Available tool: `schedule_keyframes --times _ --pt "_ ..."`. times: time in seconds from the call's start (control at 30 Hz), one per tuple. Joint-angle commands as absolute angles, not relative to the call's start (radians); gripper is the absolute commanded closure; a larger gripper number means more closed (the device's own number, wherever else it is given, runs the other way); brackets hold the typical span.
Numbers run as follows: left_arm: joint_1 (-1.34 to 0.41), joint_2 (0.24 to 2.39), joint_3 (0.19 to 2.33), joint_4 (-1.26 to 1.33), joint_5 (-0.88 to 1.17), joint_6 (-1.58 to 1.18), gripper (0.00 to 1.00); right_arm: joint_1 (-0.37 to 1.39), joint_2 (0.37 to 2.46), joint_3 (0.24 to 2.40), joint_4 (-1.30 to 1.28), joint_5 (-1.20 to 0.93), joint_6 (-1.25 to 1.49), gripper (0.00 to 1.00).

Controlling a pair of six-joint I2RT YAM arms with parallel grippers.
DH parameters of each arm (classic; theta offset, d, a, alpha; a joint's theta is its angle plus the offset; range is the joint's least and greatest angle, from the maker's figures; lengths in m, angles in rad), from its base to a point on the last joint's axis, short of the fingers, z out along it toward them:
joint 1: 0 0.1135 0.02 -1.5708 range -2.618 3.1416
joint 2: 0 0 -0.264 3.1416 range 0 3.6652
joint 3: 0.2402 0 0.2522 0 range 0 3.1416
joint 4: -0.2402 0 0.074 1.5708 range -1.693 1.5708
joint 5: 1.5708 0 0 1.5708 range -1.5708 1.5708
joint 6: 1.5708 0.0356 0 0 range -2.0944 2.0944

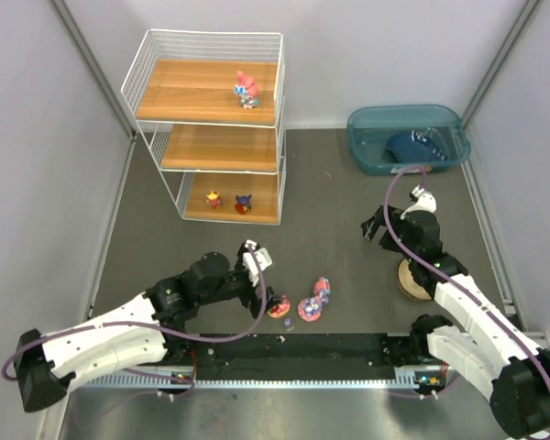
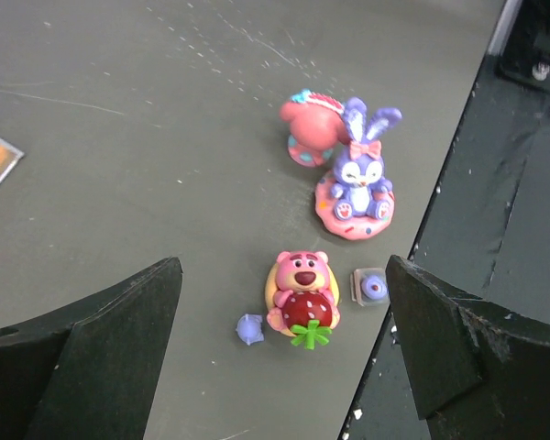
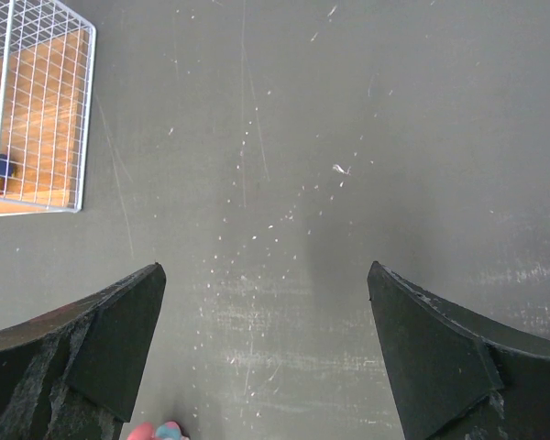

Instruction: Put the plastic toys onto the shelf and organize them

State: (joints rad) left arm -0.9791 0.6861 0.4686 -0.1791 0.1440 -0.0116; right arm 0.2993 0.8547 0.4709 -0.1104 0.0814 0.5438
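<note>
**Both tools spread wide; three toys on the shelf, the others on the tabletop**

**Overhead view.** The shelf [image 1: 188, 92] stands at the far left of the tabletop [image 1: 330, 220]. A pink figurine [image 1: 247, 89] stands on the top board, near its right edge. On the bottom board a red-and-yellow figure [image 1: 214, 199] and a dark blue figure [image 1: 243, 203] stand side by side. The other toys are grouped near the front edge, between the two arms: a bear toy [image 1: 279, 307], a bunny toy [image 1: 310, 309] and a pink piece [image 1: 322, 289] just behind the bunny. The left tool [image 1: 266, 286] is just beside the bear, fingers spread, gripping nothing. The right tool [image 1: 376, 226] is well apart from the toys, also spread, with a tan bowl [image 1: 411, 280] near its arm. A teal bin [image 1: 362, 147] at the far right holds a dark blue item [image 1: 412, 147].

**Left wrist view.** The left fingers [image 2: 119, 339] stand wide apart. The pink bear, holding a red strawberry, sits between them and neither touches it. A tiny purple bit [image 2: 248, 328] lies just beside it on one side and a small square piece [image 2: 372, 288] with a purple ring on the other. Beyond, the purple bunny sits on a round pink base, right against the pink piece.

**Right wrist view.** The right fingers [image 3: 449, 339] are spread over scuffed tabletop. The shelf's wire corner shows at the upper left. A sliver of pink and blue [image 3: 156, 431] shows at the bottom edge; I cannot tell which toy it is.
</note>
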Motion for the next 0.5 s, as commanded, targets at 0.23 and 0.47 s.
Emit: schedule_keyframes --times 0.23,0.47 --pt "-1.092 0.787 0.465 -0.075 0.032 0.034 0.06 0.307 0.833 0.474 -0.075 0.075 0.549 0.07" --pt "-1.126 0.839 0.431 -0.006 0.060 0.003 0.06 0.307 0.828 0.472 -0.074 0.074 0.554 0.06"
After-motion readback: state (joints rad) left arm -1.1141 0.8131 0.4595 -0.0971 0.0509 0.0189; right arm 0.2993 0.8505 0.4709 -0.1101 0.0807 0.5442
